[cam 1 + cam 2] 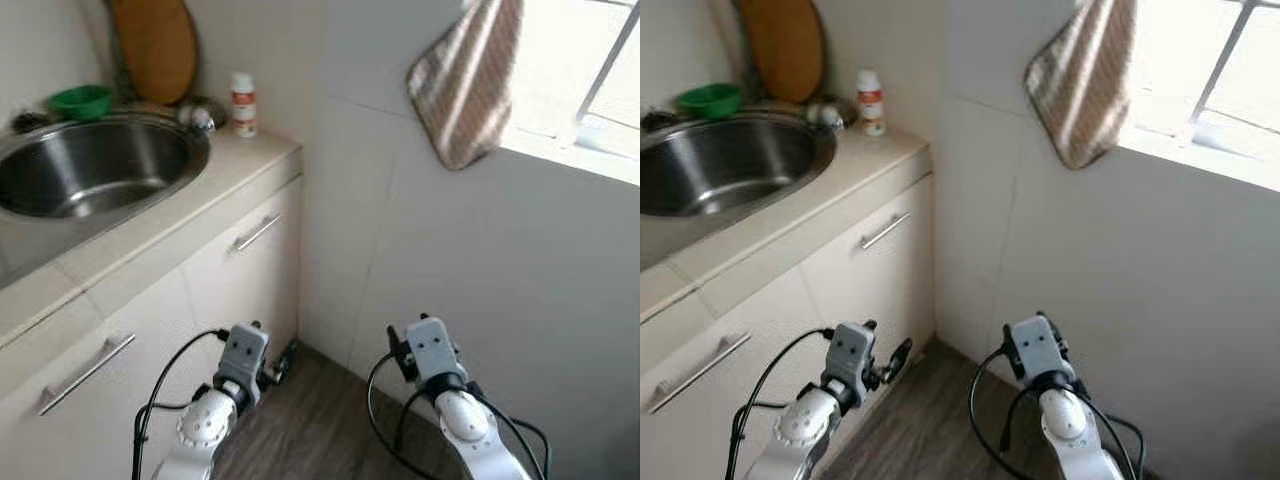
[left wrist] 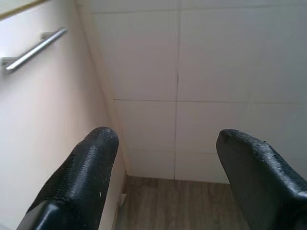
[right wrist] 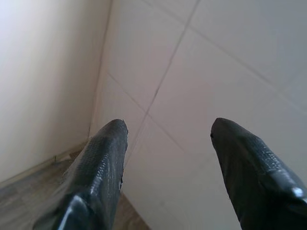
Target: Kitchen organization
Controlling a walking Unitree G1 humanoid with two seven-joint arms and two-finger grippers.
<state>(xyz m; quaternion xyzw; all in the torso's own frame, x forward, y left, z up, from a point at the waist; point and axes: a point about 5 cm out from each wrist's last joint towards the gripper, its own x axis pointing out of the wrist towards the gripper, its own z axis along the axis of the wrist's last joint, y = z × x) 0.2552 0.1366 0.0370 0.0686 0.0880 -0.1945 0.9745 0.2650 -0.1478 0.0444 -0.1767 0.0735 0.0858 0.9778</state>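
Facing the corner with left gripper (image 2: 165, 177) and right gripper (image 3: 168, 167) both wide open and empty, you're approaching; turn toward the sink (image 1: 95, 165) at ten o'clock on the surface (image 1: 215, 185).

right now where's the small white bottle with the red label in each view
Left eye view: the small white bottle with the red label stands on the beige counter's back corner, beside the wall, right of the round steel sink.
Right eye view: same bottle, same corner, upper left.
Left wrist view: not in it; open left gripper faces the tiled wall.
Right wrist view: not in it; open right gripper.
Shared landmark: the sink.
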